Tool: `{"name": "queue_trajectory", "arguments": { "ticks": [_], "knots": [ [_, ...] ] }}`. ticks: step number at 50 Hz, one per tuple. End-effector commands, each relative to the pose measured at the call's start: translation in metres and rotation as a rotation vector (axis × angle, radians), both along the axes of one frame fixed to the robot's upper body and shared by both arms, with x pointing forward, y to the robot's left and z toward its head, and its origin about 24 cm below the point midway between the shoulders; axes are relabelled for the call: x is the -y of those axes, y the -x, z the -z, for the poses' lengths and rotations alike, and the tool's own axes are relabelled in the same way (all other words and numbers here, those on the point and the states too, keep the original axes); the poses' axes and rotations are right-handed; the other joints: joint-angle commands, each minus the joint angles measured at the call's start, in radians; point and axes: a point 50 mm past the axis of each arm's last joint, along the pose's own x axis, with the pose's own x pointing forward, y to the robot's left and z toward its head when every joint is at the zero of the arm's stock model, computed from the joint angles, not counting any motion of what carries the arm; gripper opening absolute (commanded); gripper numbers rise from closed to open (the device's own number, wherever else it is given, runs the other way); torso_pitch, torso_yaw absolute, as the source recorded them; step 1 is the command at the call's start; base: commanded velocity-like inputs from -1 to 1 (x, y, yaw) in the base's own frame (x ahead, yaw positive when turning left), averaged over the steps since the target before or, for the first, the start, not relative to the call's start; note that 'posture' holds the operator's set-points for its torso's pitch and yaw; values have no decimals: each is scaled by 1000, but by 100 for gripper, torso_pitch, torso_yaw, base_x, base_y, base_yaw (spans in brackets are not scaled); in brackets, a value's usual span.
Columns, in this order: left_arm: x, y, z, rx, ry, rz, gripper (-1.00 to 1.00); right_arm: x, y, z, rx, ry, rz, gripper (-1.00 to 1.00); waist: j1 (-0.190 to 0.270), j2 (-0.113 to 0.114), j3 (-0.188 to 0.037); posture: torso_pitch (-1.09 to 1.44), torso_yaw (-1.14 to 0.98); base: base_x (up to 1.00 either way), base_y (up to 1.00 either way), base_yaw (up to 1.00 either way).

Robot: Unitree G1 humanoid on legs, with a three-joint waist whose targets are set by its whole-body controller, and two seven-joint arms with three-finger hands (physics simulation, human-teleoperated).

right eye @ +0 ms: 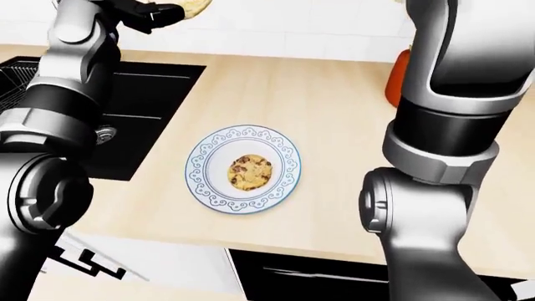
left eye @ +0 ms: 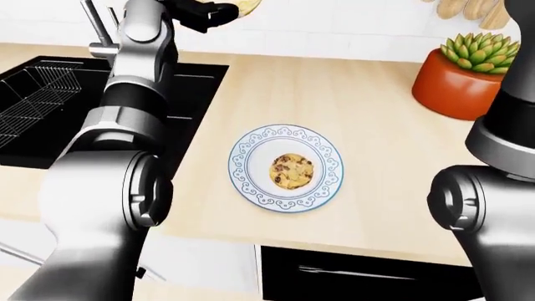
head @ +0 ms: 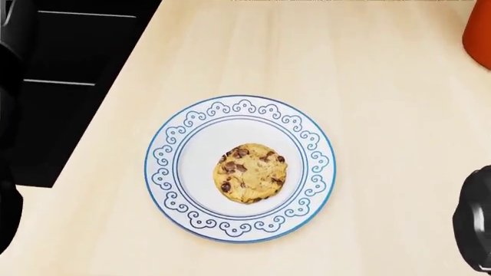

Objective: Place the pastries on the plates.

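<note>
Round chocolate-chip cookie (head: 249, 173) centred on white round plate with blue scroll rim (head: 239, 106), on pale wood countertop (head: 384, 115). Open counter on every side; black sink (left eye: 50, 100) far left, orange pot of succulent (left eye: 460, 84) far right. Left hand (right eye: 158, 11) raised high, far beyond plate, fingers clamped on second pale pastry (right eye: 194, 6). Right hand out of frame.

A pale wood countertop (left eye: 368, 132) fills the scene under even light. At 9 o'clock sits a black sink (left eye: 50, 106) (wire rack inside), faucet (left eye: 98, 28) at 11. White tiled wall (left eye: 334, 25) runs along 12; dark cabinet front (left eye: 359, 276) at 6.
</note>
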Motion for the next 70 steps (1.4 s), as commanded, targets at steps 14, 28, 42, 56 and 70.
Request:
{"name": "queue_trajectory", "arguments": {
  "ticks": [14, 28, 42, 56, 70],
  "knots": [
    [-9, 20, -49, 159, -22, 2, -100, -2, 14, -14, 84, -2, -5, 100, -2, 3, -32, 0, 0, 0, 0, 0],
    [-17, 29, -61, 183, -27, 5, -100, -6, 16, -14, 83, -27, 4, 100, -3, 4, -53, 0, 0, -9, 0, 0],
    [-23, 41, -66, 197, -42, -12, -100, -15, 9, 3, 86, -33, -26, 100, 1, 55, -40, 0, 0, -14, 0, 0],
    [-30, 54, -62, 199, -42, -24, -100, -20, 24, 13, 84, -26, -45, 100, -11, 2, -48, 0, 0, -14, 0, 0],
    [-37, 64, -48, 204, -20, -44, -100, -20, 30, 44, 53, -47, -52, 100, 8, -5, -42, 0, 0, -14, 0, 0]
  ]
}}
